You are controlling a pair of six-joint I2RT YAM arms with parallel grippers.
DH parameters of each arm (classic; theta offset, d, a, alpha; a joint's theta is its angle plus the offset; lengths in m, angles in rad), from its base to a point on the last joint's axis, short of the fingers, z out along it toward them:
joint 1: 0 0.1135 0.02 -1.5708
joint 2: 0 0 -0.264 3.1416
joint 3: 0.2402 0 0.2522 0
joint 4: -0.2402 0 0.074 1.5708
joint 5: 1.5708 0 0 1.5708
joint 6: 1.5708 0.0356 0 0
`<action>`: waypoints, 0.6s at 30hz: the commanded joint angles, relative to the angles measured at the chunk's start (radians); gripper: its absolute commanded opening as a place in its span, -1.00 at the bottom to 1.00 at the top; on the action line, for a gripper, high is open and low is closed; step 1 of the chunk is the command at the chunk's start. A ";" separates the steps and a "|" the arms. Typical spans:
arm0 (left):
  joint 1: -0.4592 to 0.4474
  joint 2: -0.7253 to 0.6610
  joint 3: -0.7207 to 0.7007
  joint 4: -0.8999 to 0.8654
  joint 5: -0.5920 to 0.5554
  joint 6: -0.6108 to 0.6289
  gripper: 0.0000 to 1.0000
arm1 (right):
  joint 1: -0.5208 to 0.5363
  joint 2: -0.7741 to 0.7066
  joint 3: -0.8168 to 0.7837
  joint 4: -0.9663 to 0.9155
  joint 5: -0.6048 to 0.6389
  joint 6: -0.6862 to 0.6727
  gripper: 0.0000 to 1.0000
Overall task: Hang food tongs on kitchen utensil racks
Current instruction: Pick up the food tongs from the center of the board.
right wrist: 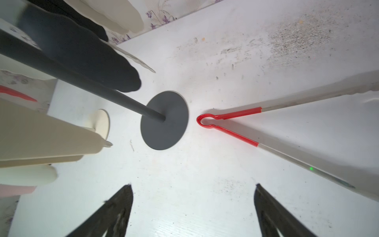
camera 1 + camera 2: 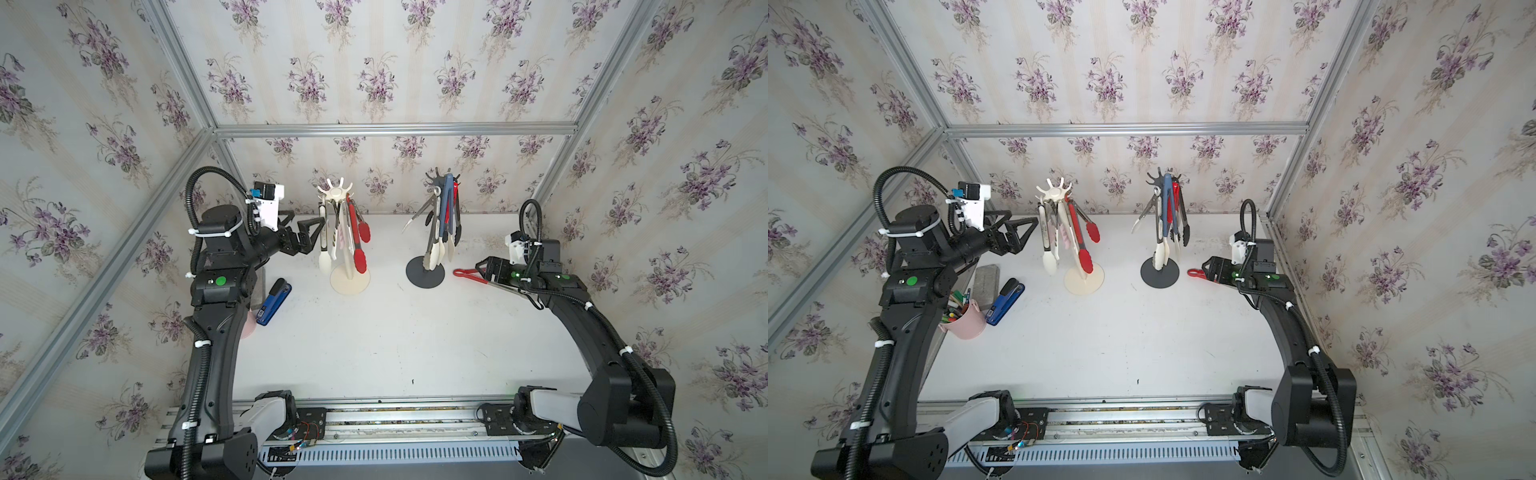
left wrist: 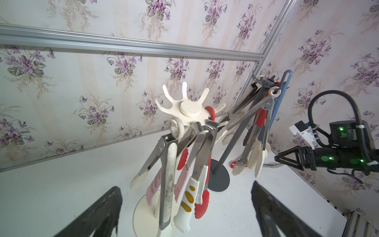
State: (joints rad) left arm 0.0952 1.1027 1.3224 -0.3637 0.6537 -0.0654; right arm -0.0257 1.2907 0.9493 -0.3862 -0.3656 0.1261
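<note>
One red-handled tongs (image 1: pixel 238 113) unhung, 3 o'clock of dark grey rack (image 2: pixel 425 274); I see left gripper (image 3: pixel 185 186), right gripper (image 1: pixel 193 185) spread, empty.

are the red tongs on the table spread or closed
Spread: the red tongs lie flat on the table, arms splayed in a V from the loop.

Robot lab test booth, alu frame (image 2: pixel 395 129), floral wallpaper panels (image 2: pixel 374 62), white tabletop (image 2: pixel 395 332)

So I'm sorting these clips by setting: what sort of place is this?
Probably a staged robot test cell, not a real kitchen: wallpaper panels in an aluminium frame, two robot arms on a rail, utensil racks hung with tongs.
</note>
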 commanded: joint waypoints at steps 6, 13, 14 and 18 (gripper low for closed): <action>-0.077 -0.091 -0.090 0.029 -0.080 -0.013 0.99 | 0.001 0.165 0.042 -0.033 0.124 -0.293 0.72; -0.103 -0.181 -0.147 0.029 -0.109 -0.028 0.99 | 0.000 0.304 0.081 -0.065 0.218 -0.448 0.63; -0.106 -0.191 -0.152 0.029 -0.112 -0.028 0.99 | 0.001 0.327 0.094 -0.071 0.222 -0.458 0.61; -0.116 -0.226 -0.181 0.028 -0.126 -0.038 0.99 | 0.001 0.412 0.154 -0.098 0.284 -0.487 0.55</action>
State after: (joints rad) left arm -0.0158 0.8909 1.1538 -0.3527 0.5507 -0.0887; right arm -0.0254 1.6699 1.0752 -0.4553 -0.1394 -0.2924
